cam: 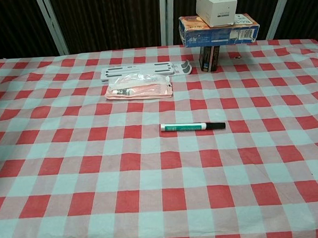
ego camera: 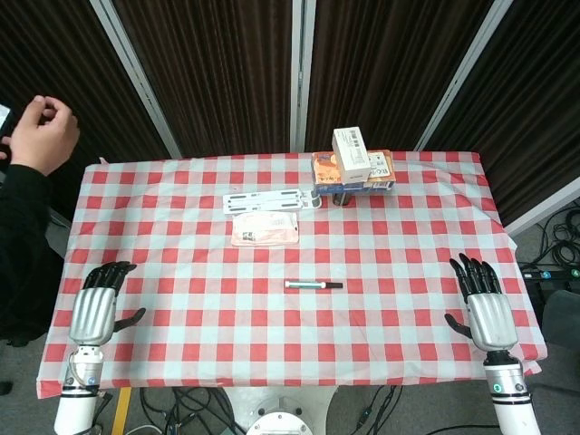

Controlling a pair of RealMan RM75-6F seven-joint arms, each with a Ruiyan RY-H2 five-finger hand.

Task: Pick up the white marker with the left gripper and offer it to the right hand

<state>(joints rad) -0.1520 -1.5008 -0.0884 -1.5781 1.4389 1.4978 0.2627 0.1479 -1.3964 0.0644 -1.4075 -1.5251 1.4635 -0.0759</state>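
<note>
Marker (ego camera: 313, 285) lies untouched, midway between my hands.
Packet (ego camera: 264, 229) and stacked boxes (ego camera: 355, 161) sit beyond my fingertips — left hand (ego camera: 98, 304), right hand (ego camera: 483, 300) spread apart, holding nothing.

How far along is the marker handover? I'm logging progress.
Nothing looks done yet. The white marker lies flat on the checkered tablecloth, untouched. The left hand and right hand rest open at the table's edges. Still left: reach, grasp, lift, offer.

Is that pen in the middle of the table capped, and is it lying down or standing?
Lying flat. The marker rests on its side on the checked tablecloth, its black cap on at the right end.
</note>
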